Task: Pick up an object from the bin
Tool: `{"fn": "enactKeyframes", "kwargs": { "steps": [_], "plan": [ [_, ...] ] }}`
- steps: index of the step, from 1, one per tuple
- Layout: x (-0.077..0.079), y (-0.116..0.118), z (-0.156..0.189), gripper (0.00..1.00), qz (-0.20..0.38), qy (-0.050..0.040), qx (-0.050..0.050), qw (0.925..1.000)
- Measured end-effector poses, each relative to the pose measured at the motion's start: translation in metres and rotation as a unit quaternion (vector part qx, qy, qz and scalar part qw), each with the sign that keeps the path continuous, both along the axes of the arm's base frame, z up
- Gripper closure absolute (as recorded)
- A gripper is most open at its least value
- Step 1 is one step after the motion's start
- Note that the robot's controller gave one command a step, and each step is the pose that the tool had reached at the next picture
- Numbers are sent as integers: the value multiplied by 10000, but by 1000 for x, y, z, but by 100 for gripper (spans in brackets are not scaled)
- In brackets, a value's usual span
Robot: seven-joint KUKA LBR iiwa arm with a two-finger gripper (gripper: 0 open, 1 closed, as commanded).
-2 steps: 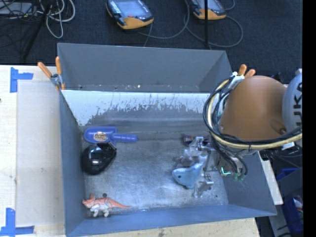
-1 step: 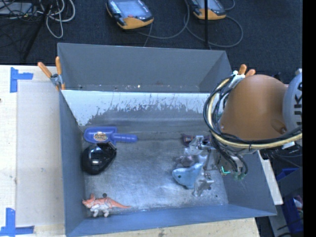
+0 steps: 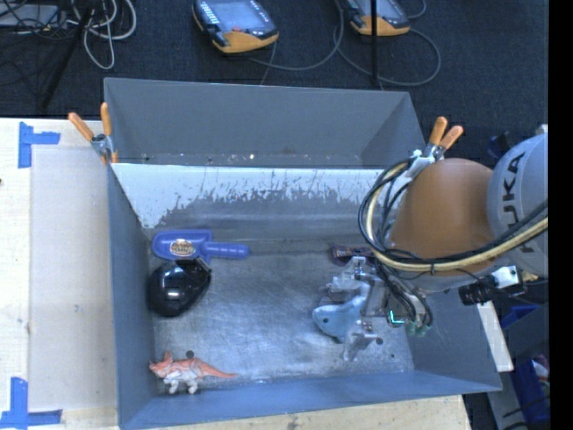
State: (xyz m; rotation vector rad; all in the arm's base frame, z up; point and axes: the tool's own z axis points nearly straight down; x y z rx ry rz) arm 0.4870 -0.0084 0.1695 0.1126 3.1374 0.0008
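Observation:
My gripper (image 3: 354,315) is low in the right front part of the bin, its metal fingers spread apart. A small light blue toy (image 3: 331,319), shaped rather like a fish, lies on the floor between the fingertips, one finger (image 3: 347,284) behind it and the other just in front. The jaws stand open around it and I cannot tell whether they touch it.
A blue-handled tool (image 3: 190,247) and a black rounded thing (image 3: 177,288) lie at the left. An orange toy dinosaur (image 3: 186,369) sits in the front left corner. A small dark item (image 3: 342,253) lies behind the gripper. The arm's orange cover and cables hang over the right wall.

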Motion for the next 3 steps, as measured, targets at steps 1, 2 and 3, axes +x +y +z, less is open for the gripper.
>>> {"fn": "enactKeyframes", "kwargs": {
  "steps": [1, 2, 3],
  "plan": [
    [10, -23, -87, 100, -560, 31, 0, 9984],
    [10, -23, -87, 100, -560, 31, 0, 9984],
    [12, -9, 89, 100, -541, -28, 0, 9985]
  ]
}}
